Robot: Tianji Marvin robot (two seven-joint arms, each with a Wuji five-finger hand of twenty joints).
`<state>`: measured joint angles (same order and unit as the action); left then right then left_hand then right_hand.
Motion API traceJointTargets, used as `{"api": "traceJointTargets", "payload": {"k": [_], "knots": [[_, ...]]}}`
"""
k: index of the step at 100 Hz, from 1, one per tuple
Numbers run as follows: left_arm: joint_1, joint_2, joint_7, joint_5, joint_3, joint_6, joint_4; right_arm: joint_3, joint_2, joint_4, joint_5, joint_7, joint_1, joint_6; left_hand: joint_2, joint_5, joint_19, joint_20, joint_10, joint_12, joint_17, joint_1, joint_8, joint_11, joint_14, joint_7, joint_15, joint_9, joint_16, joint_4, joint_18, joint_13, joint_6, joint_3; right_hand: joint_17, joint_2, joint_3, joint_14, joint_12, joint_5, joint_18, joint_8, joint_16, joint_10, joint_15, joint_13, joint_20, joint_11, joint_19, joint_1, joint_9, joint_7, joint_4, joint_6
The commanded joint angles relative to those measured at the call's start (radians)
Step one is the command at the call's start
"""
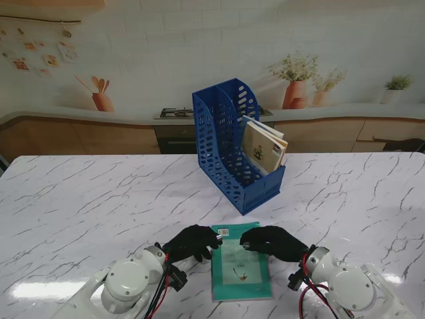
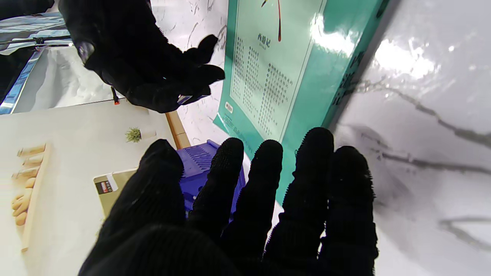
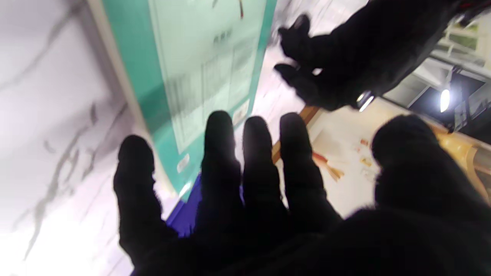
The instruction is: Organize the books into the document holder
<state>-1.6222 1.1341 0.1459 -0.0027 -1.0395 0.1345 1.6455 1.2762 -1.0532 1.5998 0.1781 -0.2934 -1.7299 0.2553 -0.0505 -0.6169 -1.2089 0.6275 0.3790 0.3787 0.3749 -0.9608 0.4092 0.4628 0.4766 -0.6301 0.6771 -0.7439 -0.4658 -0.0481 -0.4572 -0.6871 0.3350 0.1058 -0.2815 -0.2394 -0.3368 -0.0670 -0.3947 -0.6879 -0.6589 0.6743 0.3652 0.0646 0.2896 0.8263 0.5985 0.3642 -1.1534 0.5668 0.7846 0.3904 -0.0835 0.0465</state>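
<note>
A teal book lies flat on the marble table near me, between my two hands. My left hand reaches over its far left corner with fingers spread, holding nothing. My right hand hovers over the far right corner, fingers apart too. The left wrist view shows the book's teal cover beyond my fingers and the other hand. The right wrist view, blurred, shows the book past my fingers. The blue document holder stands farther away at the table's middle, with a few books in its right slot.
The marble table stretches to both sides of the book. Behind it runs a printed kitchen backdrop. The holder's left slot shows no books from here.
</note>
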Motion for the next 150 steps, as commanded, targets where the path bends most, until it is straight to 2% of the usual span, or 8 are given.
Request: {"api": "traceJointTargets", "payload": {"k": [1, 21, 31, 43, 58, 77, 132, 150], "knots": [[-0.024, 0.001, -0.002, 0.015, -0.019, -0.025, 0.037, 0.015, -0.022, 0.042, 0.02, 0.042, -0.023, -0.042, -0.006, 0.031, -0.062, 0.022, -0.037, 0.016, 0.01, -0.006, 0.007, 0.021, -0.038, -0.004, 0.005, -0.021, -0.016, 0.034, 0.021, -0.023, -0.041, -0.013, -0.071, -0.041, -0.023, -0.012, -0.015, -0.041, 0.127, 0.008, 0.027, -0.001, 0.037, 0.057, 0.065, 0.019, -0.094, 0.009, 0.043, 0.03, 0.028, -0.023], [-0.047, 0.002, -0.021, 0.048, -0.071, 0.03, 0.059, 0.057, -0.031, 0.142, 0.096, 0.076, -0.051, -0.246, -0.138, 0.132, -0.04, 0.004, -0.038, 0.057, 0.018, 0.092, -0.023, 0.0, -0.069, 0.097, -0.048, 0.098, -0.053, 0.031, 0.054, 0.037, -0.011, 0.112, -0.303, -0.135, -0.15, -0.054, -0.014, -0.084, 0.111, 0.005, 0.035, 0.063, 0.117, 0.172, 0.083, 0.043, -0.237, -0.047, 0.11, 0.044, 0.011, 0.042], [-0.045, 0.005, -0.025, 0.05, -0.082, 0.068, 0.055, 0.061, -0.028, 0.179, 0.135, 0.058, -0.05, -0.378, -0.176, 0.17, -0.019, -0.019, -0.022, 0.067, 0.049, 0.104, -0.034, 0.004, -0.076, 0.127, -0.046, 0.151, -0.06, 0.026, 0.095, 0.042, 0.021, 0.146, -0.399, -0.166, -0.21, -0.088, 0.033, -0.097, 0.116, -0.014, 0.005, 0.125, 0.142, 0.215, -0.06, 0.055, -0.304, -0.078, 0.13, 0.03, 0.0, 0.114], [-0.04, 0.008, -0.035, 0.067, -0.085, 0.124, 0.051, 0.061, -0.024, 0.213, 0.161, 0.028, -0.044, -0.518, -0.207, 0.177, -0.001, -0.056, 0.028, 0.038, 0.08, 0.136, -0.065, -0.025, -0.065, 0.177, -0.068, 0.181, -0.051, 0.018, 0.12, 0.048, 0.074, 0.218, -0.482, -0.176, -0.231, -0.128, 0.075, -0.105, 0.153, -0.041, -0.027, 0.212, 0.137, 0.249, -0.12, 0.068, -0.308, -0.085, 0.139, 0.01, -0.003, 0.208], [-0.027, 0.022, -0.053, 0.016, -0.08, 0.188, 0.039, 0.054, -0.012, 0.219, 0.144, -0.034, -0.026, -0.631, -0.222, 0.127, 0.021, -0.097, 0.113, -0.028, 0.151, 0.156, -0.121, -0.024, -0.015, 0.256, -0.093, 0.15, 0.002, 0.013, 0.067, 0.011, 0.172, 0.277, -0.475, -0.161, -0.24, -0.181, 0.148, -0.066, 0.169, -0.104, -0.145, 0.305, 0.043, 0.189, -0.201, 0.04, -0.258, -0.076, 0.057, -0.049, -0.005, 0.314], [0.0, 0.024, -0.023, -0.031, -0.069, 0.259, 0.024, 0.03, -0.021, 0.185, 0.05, -0.029, -0.002, -0.694, -0.204, 0.109, 0.074, -0.149, 0.149, -0.045, 0.159, 0.159, -0.154, -0.038, 0.019, 0.324, -0.113, 0.169, 0.052, 0.012, 0.051, 0.061, 0.212, 0.283, -0.496, -0.157, -0.258, -0.213, 0.152, -0.054, 0.197, -0.129, -0.17, 0.355, 0.019, 0.189, -0.233, 0.035, -0.234, -0.05, 0.032, -0.059, -0.002, 0.369], [0.073, 0.024, 0.086, -0.184, -0.005, 0.352, -0.044, -0.035, -0.047, 0.137, -0.061, 0.031, 0.023, -0.733, -0.19, 0.07, 0.094, -0.15, 0.192, -0.05, 0.131, 0.118, -0.164, -0.043, 0.044, 0.531, -0.088, 0.241, 0.067, 0.027, 0.065, 0.116, 0.258, 0.281, -0.513, -0.165, -0.352, -0.258, 0.145, -0.03, 0.208, -0.163, -0.192, 0.412, -0.016, 0.169, -0.309, 0.053, -0.185, 0.002, -0.028, -0.063, 0.004, 0.425], [0.037, 0.031, 0.045, -0.188, -0.029, 0.319, -0.019, -0.034, -0.045, 0.136, -0.05, 0.031, 0.023, -0.727, -0.158, 0.135, 0.078, -0.131, 0.125, -0.046, 0.085, 0.126, -0.139, -0.037, 0.032, 0.562, -0.084, 0.298, 0.057, 0.028, 0.045, 0.128, 0.197, 0.261, -0.511, -0.168, -0.364, -0.254, 0.147, -0.03, 0.209, -0.166, -0.191, 0.399, -0.014, 0.168, -0.318, 0.052, -0.185, -0.013, -0.026, -0.063, 0.001, 0.41]]}}
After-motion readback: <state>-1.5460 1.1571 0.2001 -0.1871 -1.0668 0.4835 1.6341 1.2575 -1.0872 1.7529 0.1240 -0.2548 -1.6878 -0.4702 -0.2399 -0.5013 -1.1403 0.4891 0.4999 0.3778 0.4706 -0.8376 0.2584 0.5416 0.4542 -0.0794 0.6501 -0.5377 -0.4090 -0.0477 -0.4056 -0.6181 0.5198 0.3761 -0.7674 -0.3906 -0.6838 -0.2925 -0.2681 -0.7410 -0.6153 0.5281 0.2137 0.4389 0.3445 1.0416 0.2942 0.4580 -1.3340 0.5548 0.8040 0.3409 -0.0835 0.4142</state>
